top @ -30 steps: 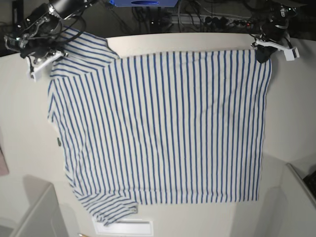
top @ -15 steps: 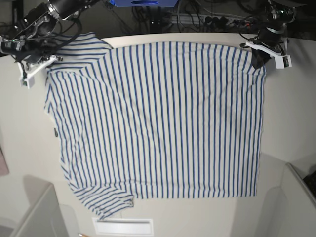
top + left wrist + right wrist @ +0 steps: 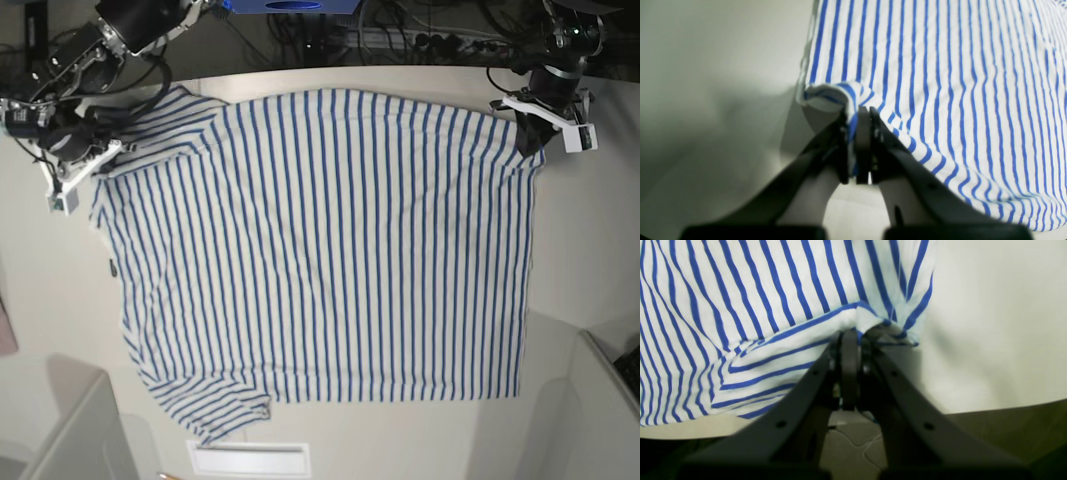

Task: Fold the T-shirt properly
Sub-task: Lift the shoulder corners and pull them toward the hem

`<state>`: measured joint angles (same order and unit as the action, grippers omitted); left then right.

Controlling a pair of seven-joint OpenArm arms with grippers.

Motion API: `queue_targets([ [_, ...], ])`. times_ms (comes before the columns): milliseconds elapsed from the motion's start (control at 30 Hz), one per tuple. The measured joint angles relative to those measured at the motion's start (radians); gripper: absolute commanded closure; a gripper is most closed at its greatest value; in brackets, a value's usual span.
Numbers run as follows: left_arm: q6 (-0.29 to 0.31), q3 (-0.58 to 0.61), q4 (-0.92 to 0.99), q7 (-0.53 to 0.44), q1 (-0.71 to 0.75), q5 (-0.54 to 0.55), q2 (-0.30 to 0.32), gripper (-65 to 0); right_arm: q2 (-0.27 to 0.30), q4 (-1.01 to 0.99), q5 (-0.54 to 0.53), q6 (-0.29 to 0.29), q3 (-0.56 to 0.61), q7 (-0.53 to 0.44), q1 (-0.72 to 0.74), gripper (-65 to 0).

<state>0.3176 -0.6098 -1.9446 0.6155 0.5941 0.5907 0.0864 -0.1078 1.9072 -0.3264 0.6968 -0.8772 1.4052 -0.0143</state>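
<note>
The T-shirt (image 3: 320, 250), white with thin blue stripes, lies spread over the pale table, neck side at the left, one sleeve bunched at the bottom left. My left gripper (image 3: 530, 135) is shut on the shirt's far right corner; in the left wrist view the jaws (image 3: 858, 133) pinch a folded bit of striped cloth (image 3: 940, 83). My right gripper (image 3: 95, 155) is shut on the far left corner by the upper sleeve; in the right wrist view the jaws (image 3: 850, 340) clamp the hem (image 3: 773, 323). The held far edge lies stretched between the two grippers.
The pale table (image 3: 590, 240) shows bare to the right and left of the shirt. A grey bin edge (image 3: 70, 430) stands at the bottom left, another (image 3: 610, 390) at the bottom right. A white label strip (image 3: 250, 460) sits by the front edge. Cables and dark gear lie behind the table.
Both grippers moved with the shirt's far edge; both rose slightly. The cloth shifted toward the back of the table and its far edge began to fold over toward the front.
</note>
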Motion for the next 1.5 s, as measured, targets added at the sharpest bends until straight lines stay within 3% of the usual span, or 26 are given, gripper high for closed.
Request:
queue_targets([
  [433, 0.001, 0.002, -0.022, 0.001, -0.056, 0.000, 0.000, 0.0, 0.000, -0.008, 0.005, 0.000, 0.000, 0.007, 0.039, 0.0],
  [600, 0.001, 0.005, -0.022, 0.000, -0.096, -0.007, 0.002, 0.0, 0.000, -0.096, 0.009, 0.000, 0.000, 0.005, 0.069, 0.0],
  [700, 0.002, 0.002, -0.011, 0.068, -0.129, -0.013, 0.002, 0.0, 0.000, -0.115, 0.011, 0.000, 0.000, 0.005, 0.080, 0.0],
  [967, 0.004, 0.006, 0.039, 0.104, -0.200, -0.177, -0.005, 0.0, 0.000, -0.121, 0.008, 0.000, 0.000, 0.005, 0.127, 0.0],
  [1500, 0.003, 0.007, 0.069, 0.108, -0.234, -0.194, 0.000, 0.0, 0.008, -0.203, 0.012, 0.000, 0.000, 0.006, 0.222, 0.0],
])
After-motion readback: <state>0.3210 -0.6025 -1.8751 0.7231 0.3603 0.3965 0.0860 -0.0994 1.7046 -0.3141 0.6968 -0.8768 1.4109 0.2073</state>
